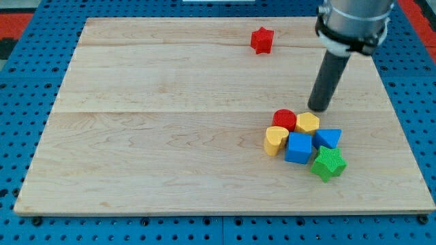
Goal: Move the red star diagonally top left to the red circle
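The red star [261,40] lies near the view's top, right of centre, on the wooden board [150,136]. The red circle [285,120] sits in a tight cluster at the lower right of the board. My tip [318,108] is on the board just above the cluster, up and right of the red circle and close to the yellow hexagon [307,122]. The star is far from my tip, up and to the view's left.
The cluster also holds a yellow heart [274,141], a blue cube [298,148], a blue triangle [328,138] and a green star [328,163]. Blue pegboard [27,82] surrounds the board.
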{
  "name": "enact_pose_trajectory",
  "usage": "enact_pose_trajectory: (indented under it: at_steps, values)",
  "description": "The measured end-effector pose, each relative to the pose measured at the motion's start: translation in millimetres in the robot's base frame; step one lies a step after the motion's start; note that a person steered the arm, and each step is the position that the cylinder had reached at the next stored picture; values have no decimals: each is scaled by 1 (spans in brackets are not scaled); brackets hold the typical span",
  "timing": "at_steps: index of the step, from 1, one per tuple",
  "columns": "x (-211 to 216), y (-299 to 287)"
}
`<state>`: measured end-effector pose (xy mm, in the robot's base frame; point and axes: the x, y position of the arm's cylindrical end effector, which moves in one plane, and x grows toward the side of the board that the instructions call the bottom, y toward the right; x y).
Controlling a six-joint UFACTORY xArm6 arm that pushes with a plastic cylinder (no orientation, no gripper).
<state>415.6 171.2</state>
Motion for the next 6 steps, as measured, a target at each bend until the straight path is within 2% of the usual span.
enact_pose_trajectory:
  at_steps: [1,2,3,4,5,6]
  values:
    - [-81,45]
    - [-114,59]
    - [-128,56]
    - [-176,-17]
    - [-171,-87]
    - [-93,-112]
